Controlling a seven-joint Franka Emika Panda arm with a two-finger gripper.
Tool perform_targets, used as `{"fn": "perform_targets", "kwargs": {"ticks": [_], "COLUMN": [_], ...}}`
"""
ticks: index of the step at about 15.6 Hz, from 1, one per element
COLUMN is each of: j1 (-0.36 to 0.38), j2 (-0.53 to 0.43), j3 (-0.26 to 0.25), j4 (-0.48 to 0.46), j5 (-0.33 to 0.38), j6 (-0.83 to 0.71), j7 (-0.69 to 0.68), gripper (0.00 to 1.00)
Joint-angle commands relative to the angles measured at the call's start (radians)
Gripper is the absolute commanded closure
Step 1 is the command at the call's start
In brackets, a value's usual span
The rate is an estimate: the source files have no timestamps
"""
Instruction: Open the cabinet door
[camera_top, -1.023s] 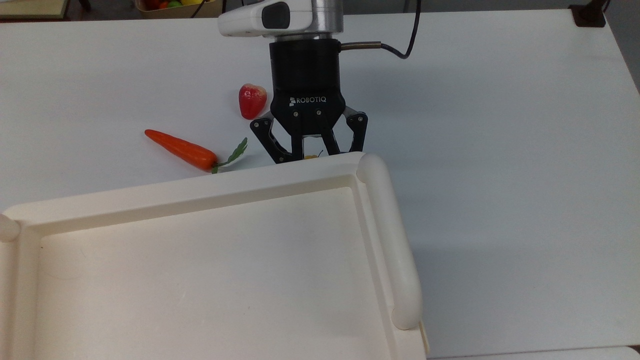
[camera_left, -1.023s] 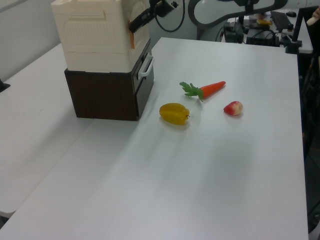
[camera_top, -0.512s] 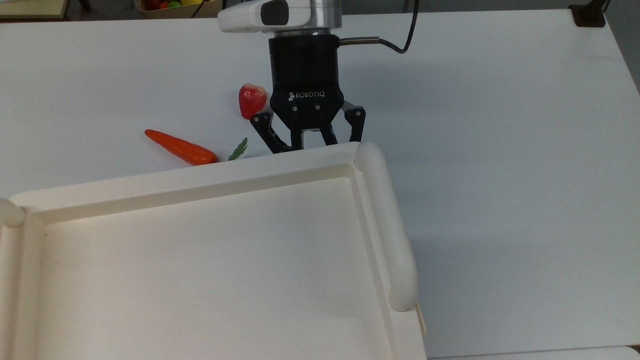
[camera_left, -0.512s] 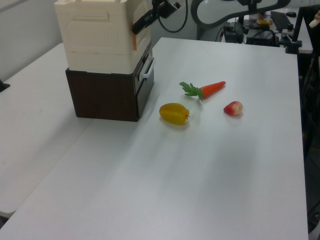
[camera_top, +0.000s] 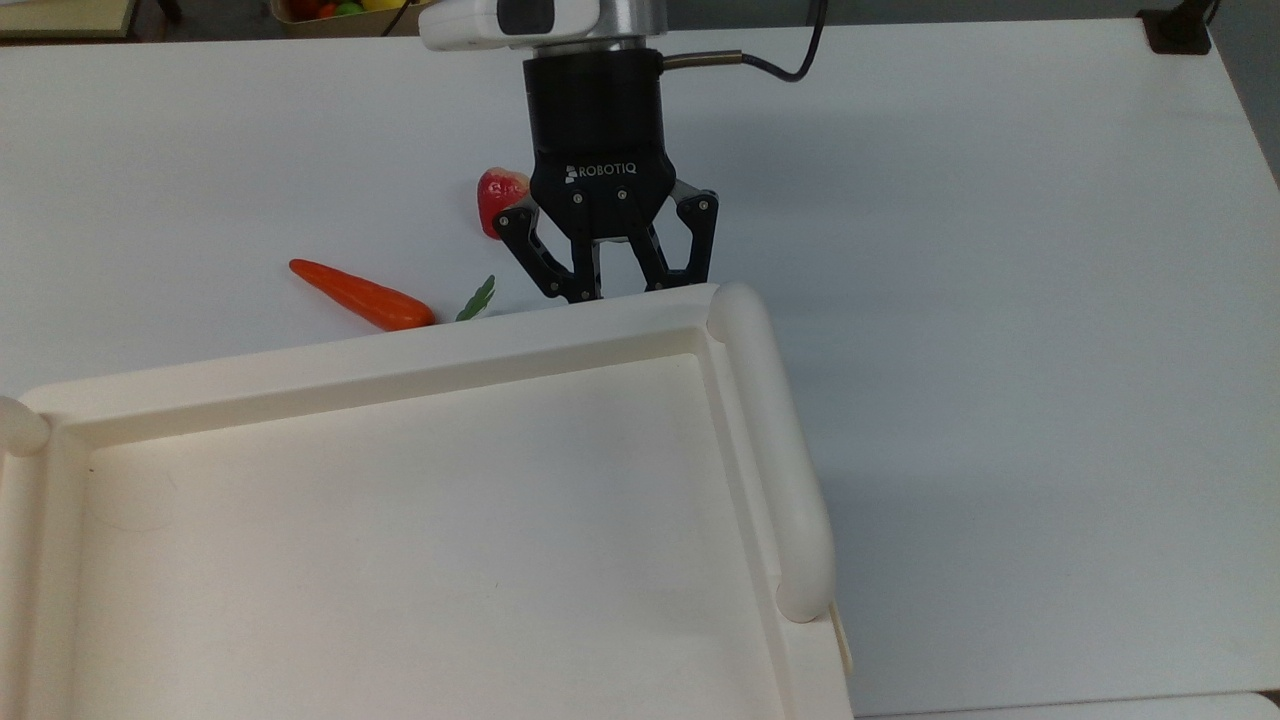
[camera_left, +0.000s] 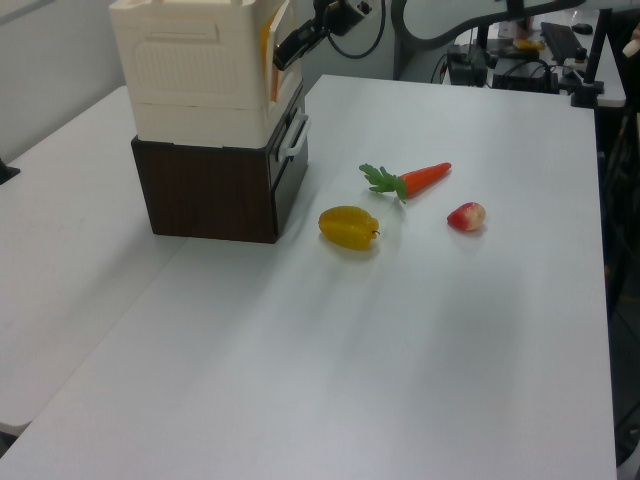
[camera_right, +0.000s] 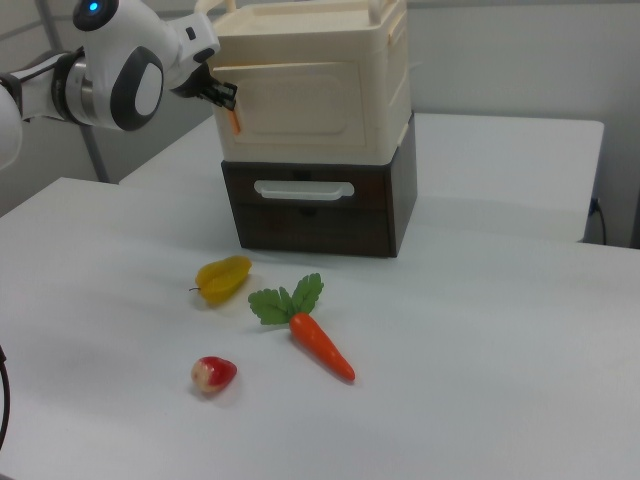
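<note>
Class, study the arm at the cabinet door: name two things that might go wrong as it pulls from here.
1. The gripper meets the cabinet door at its very edge, so its hold may slip off.
2. The cabinet merely rests on a dark drawer unit; a hard pull might drag or tip it towards the yellow fruit and carrot.

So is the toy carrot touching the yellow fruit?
Apart. The right view shows bare table between the carrot and the yellow fruit; the left view shows that gap too.
</note>
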Motion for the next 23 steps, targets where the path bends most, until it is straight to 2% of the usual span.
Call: {"fn": "perform_targets", "kwargs": {"ticks": [1,4,6,7,8,9,11,15,19,21,23], "j1": [-0.017,-0.024,-0.028,-0.034,-0.040,-0.050,-0.062,-0.074,-0.102,-0.109,-0.111], "j2": [-0.081,-0.121,-0.144,-0.150,-0.150,-0.151,-0.162,-0.210,-0.247,-0.268,-0.273], "j3": [-0.042,-0.073,-0.091,-0.102,-0.110,-0.119,-0.137,-0.203,-0.228,-0.225,-0.220], "j4": [-0.063,-0.057,-0.056,-0.056,-0.053,-0.050,-0.050,-0.043,-0.011,-0.011,-0.013], "j5": [0.105,0.172,0.188,0.188,0.188,0.188,0.182,0.149,-0.002,-0.083,-0.119], "j6": [-0.119,-0.266,-0.340,-0.380,-0.417,-0.455,-0.536,-0.820,-1.108,-1.196,-1.238], "j7": [-0.101,-0.184,-0.216,-0.230,-0.239,-0.240,-0.238,-0.233,-0.230,-0.230,-0.230], "gripper": [1.00,1.00,1.00,0.93,0.77,0.48,0.00,0.00,0.00,0.00,0.00]}}
